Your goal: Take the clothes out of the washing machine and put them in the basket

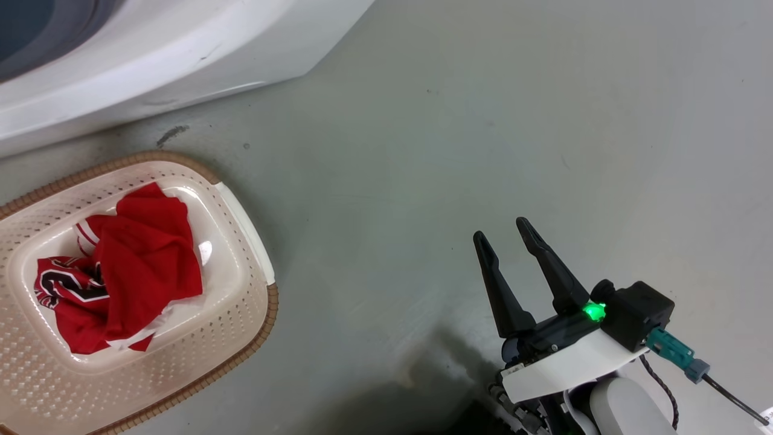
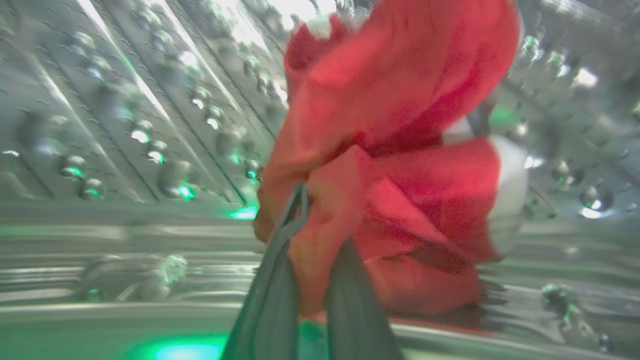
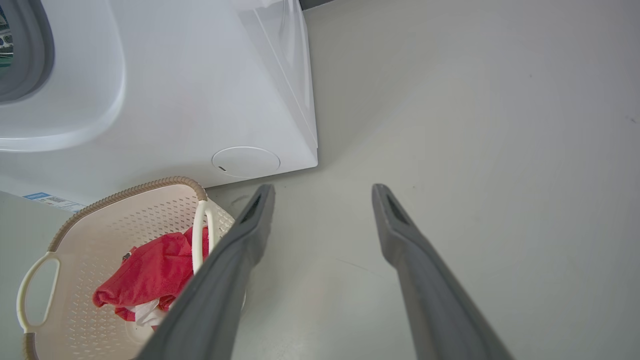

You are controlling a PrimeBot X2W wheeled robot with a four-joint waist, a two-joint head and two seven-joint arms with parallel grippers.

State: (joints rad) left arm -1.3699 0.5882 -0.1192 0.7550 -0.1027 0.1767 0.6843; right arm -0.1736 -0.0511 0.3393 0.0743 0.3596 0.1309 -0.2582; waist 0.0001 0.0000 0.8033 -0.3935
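A red garment with white trim hangs inside the washing machine's perforated steel drum, and my left gripper is shut on a fold of it. More red clothes lie crumpled in the cream basket on the floor, just below the white washing machine. In the right wrist view the basket with the red clothes stands at the lower left before the washing machine. My right gripper is open over bare floor, well right of the basket; nothing sits between its fingers.
Grey floor stretches to the right of the washing machine and the basket. The machine's lower corner reaches the floor near the basket's far rim. A round service flap sits low on the machine's front.
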